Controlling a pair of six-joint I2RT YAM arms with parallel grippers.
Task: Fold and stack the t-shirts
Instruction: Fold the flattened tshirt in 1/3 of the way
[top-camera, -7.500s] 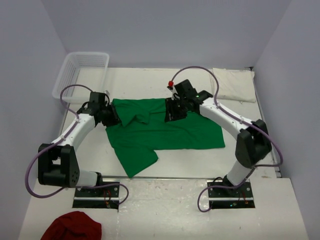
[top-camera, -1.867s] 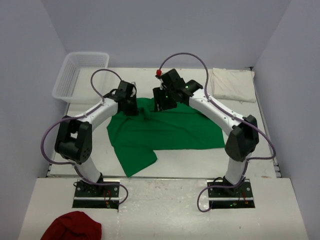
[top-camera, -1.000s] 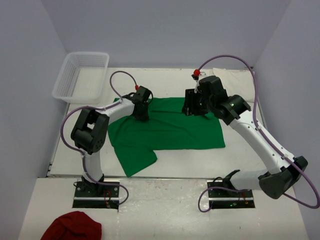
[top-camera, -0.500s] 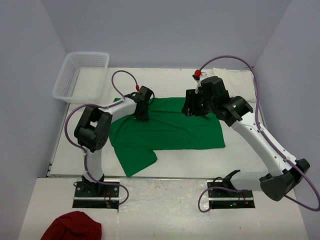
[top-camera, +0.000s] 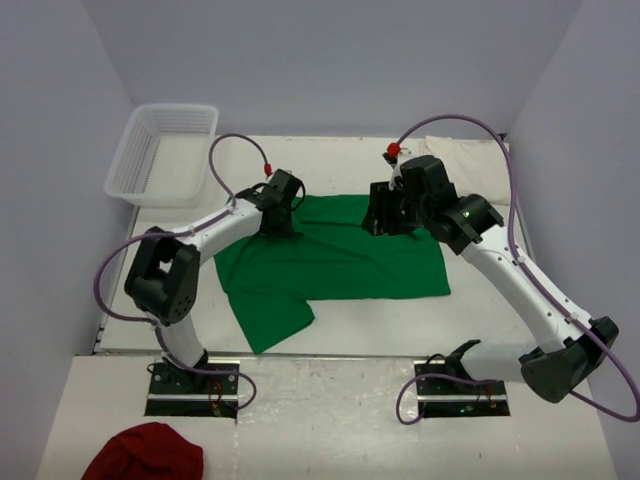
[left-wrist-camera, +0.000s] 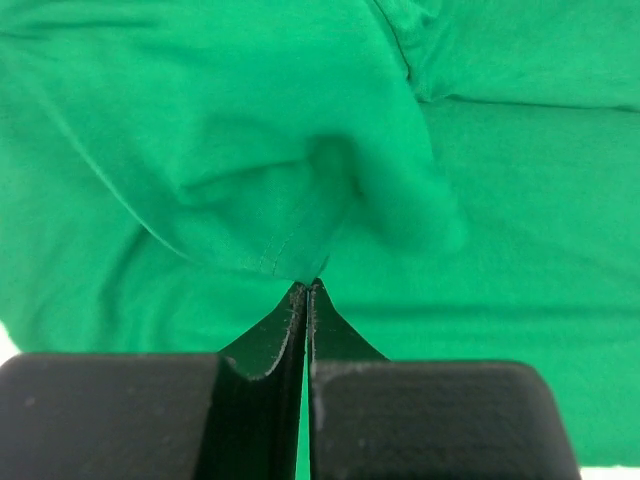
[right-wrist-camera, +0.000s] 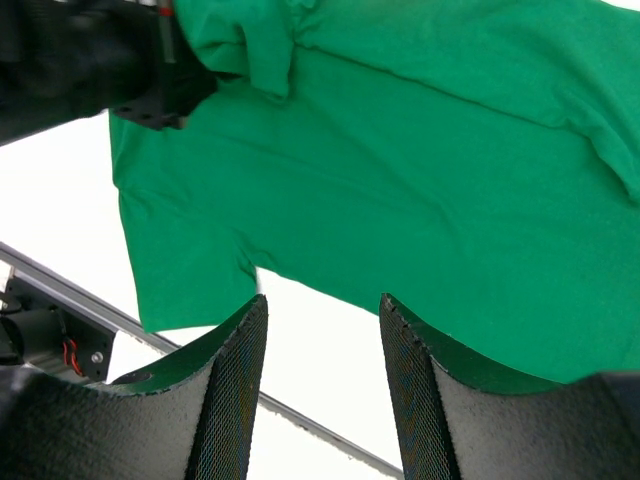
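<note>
Pinching the tip of a folded-over flap of the green t-shirt (top-camera: 340, 262), the left gripper (top-camera: 277, 226) works at about 11 o'clock on the garment in the overhead view, while the right gripper (top-camera: 381, 226) hangs over the far edge at about 1 o'clock. The shirt lies spread near the middle of the white table (top-camera: 400, 325), with one flap reaching toward 7 o'clock. The cream-white t-shirt (top-camera: 468, 170) sits folded at the table's 2 o'clock corner, well apart from the green one. A clear plastic basket (top-camera: 165, 110) stands at 10 o'clock, and a dark red cloth (top-camera: 145, 452) lies off the table at 7 o'clock.

From the left wrist, the left gripper (left-wrist-camera: 305, 290) shows its fingers (left-wrist-camera: 260, 345) pressed together, a raised fold of the green t-shirt (left-wrist-camera: 500, 200) caught at their tips and puckering upward toward 12 o'clock.

From the right wrist, the right gripper (right-wrist-camera: 322, 300) has its fingers (right-wrist-camera: 235, 390) parted, with nothing between them. The green t-shirt (right-wrist-camera: 400, 180) fills much of the frame above the fingers, bare table (right-wrist-camera: 310, 365) shows between them, and the left gripper (right-wrist-camera: 100, 70) is at 10 o'clock on the shirt's folded-over flap.
</note>
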